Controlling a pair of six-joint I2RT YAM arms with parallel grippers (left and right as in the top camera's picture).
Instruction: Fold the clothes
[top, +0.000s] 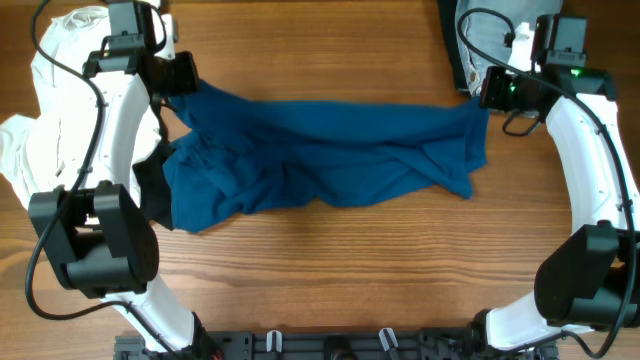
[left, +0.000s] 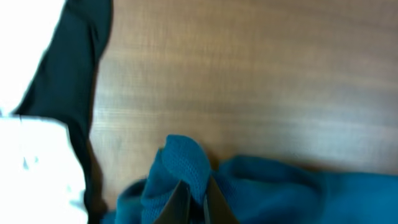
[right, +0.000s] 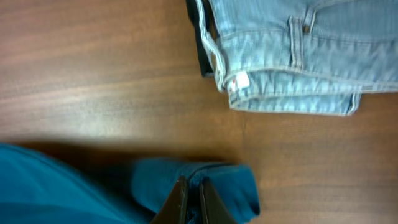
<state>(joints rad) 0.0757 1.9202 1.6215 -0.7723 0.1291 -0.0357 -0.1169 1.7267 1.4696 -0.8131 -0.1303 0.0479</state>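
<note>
Slippage is the main worry. The shirt (top: 320, 155) stretches bunched and twisted across the counter (top: 330, 290), so a pull could tear a thin pinch of cloth free, or drag along the black garment (top: 150, 188) at its left end. The left fingers (left: 178, 204) are closed tight on a blue fold beside the white pile (top: 55, 120). The right fingers (right: 179, 200) are likewise closed on the shirt's other end, near the jeans (right: 298, 56).
</note>
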